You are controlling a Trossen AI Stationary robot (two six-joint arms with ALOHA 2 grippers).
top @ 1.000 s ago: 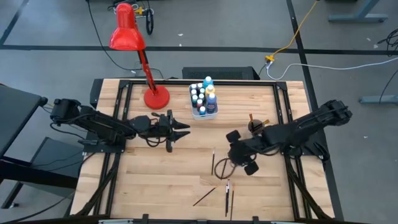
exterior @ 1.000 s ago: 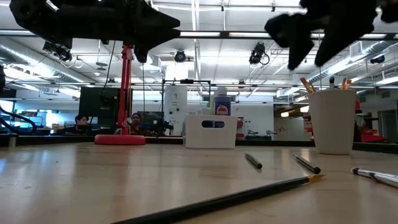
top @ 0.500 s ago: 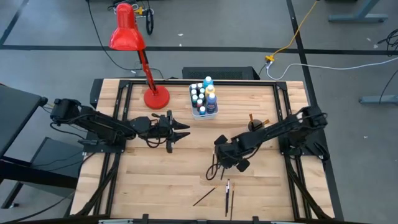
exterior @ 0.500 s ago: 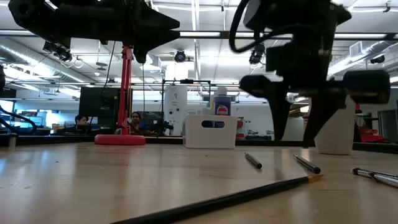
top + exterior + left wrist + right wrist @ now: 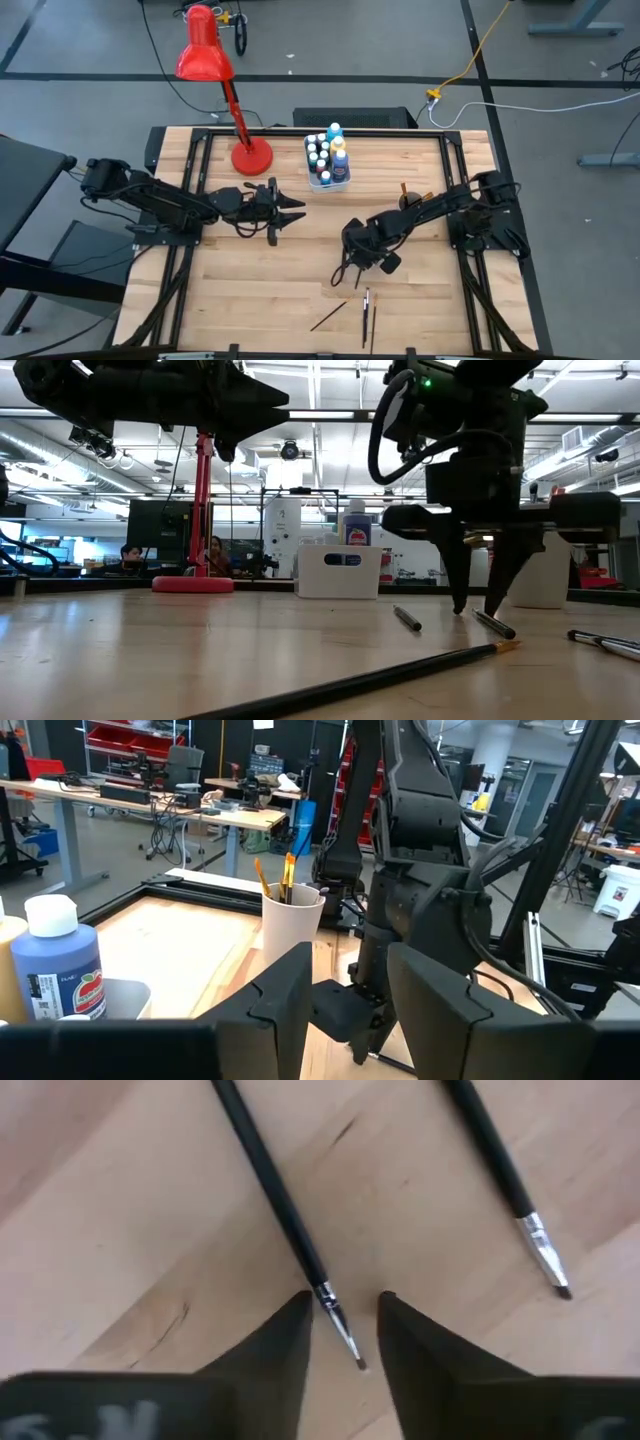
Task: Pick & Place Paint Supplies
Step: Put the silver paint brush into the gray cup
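Right end effector (image 5: pixel 342 1320) – fingers astride dark paintbrush (image 5: pixel 283 1215), no legible labels

Overhead, table-level, two wrist views

Tabletop (image 5: pixel 260 290): pale, smooth, matt wood planks. Brushes (image 5: pixel 275 1200): glossy black handles with bright metal collars. Lamp (image 5: pixel 205 50): glossy red shade. Tub (image 5: pixel 340 570): smooth white plastic. Gripper fingers (image 5: pixel 275 1342): matt black.

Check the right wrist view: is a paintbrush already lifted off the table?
No; the paintbrush lies flat on the wood, its tip between the open fingers of the right end effector.
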